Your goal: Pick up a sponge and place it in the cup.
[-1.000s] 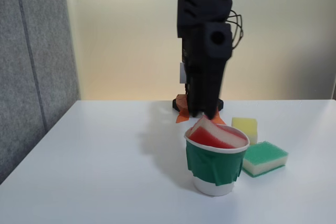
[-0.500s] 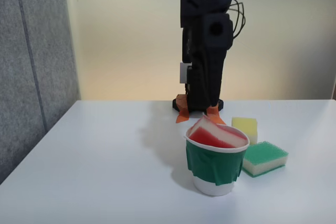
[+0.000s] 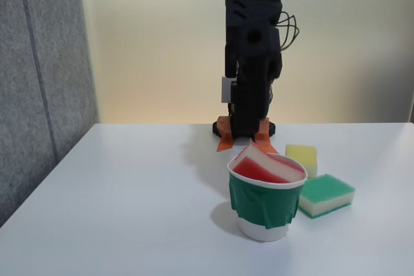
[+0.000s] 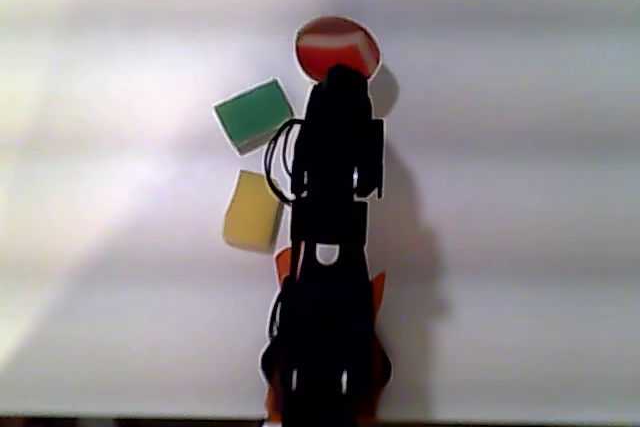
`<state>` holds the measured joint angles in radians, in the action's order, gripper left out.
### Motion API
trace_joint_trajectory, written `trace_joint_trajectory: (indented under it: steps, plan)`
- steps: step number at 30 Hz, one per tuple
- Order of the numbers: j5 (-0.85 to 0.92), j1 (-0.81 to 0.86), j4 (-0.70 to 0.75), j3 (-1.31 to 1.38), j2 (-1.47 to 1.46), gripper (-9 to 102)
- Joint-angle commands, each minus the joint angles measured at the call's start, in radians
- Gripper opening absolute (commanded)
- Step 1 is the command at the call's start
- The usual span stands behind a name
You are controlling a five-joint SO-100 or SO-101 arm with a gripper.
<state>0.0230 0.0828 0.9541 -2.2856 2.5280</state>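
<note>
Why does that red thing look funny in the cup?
The sponge sits tilted in the cup, one corner poking above the rim; it looks too long to lie flat. Nothing is spilled or damaged.

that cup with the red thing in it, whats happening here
A small black robot arm stands at the back of a white table. The red-topped sponge already sits tilted inside the green-taped paper cup, poking above its rim. The arm is folded upright behind the cup, touching nothing; its hand is too dark to tell if it is open. A yellow sponge and a green-topped sponge lie on the table beside the cup.
</note>
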Motion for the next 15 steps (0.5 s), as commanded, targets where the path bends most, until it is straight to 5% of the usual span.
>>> trace_joint_trajectory:
  steps: [1, 15]
  plan:
    - [0.012, 0.032, -0.003, -0.051, 0.146, 0]
    - [0.017, 0.025, 0.031, -0.419, 0.690, 0]
